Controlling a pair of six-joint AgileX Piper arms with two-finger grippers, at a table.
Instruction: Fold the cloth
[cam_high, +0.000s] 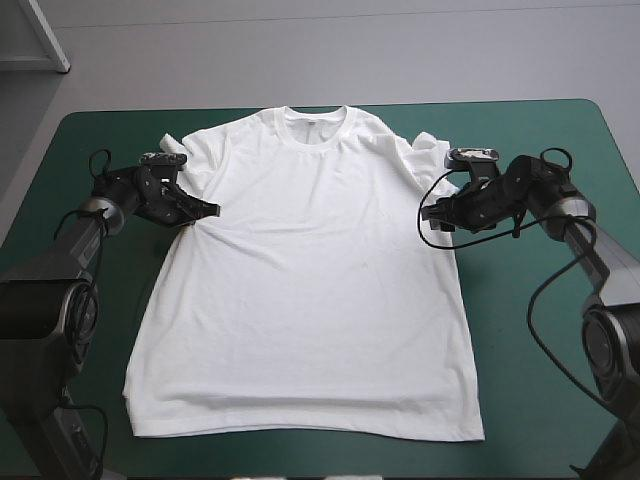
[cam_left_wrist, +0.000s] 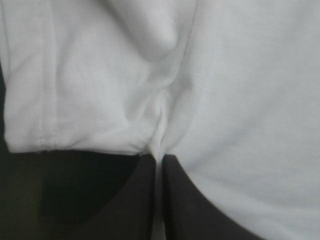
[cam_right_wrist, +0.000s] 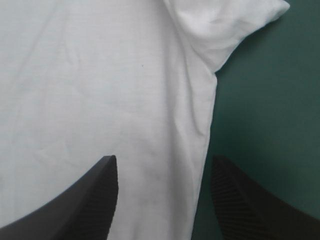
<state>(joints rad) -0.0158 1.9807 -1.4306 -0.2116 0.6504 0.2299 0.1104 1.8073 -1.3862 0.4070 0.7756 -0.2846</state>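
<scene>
Counted on the teal-green cover (cam_high: 520, 150): one white T-shirt (cam_high: 310, 270), two grippers, four black fingers (cam_right_wrist: 90, 200). Spread flat, with the hem (cam_high: 300, 425) at the near edge, the collar (cam_high: 315, 125) toward the far edge, and two short sleeves out to the sides. Farther in than the hem, about at armpit height, one gripper at each side of the cloth.

At the left gripper (cam_left_wrist: 159, 157): jaws clenched, both fingers pressed together almost to one thin line, a ridge of white fabric pinched between the tips at the armpit seam. Just ahead of the jaws and to one side, the left sleeve (cam_left_wrist: 75, 90) with its stitched edge; ahead to the other side, the body of the shirt.

At the right gripper (cam_right_wrist: 164, 160): jaws released, two fingers standing well apart. Between the jaws, the side edge of the shirt; under one finger white cloth, under the other bare cover. Ahead of the jaws, the right sleeve (cam_right_wrist: 225, 25), a little crumpled.
</scene>
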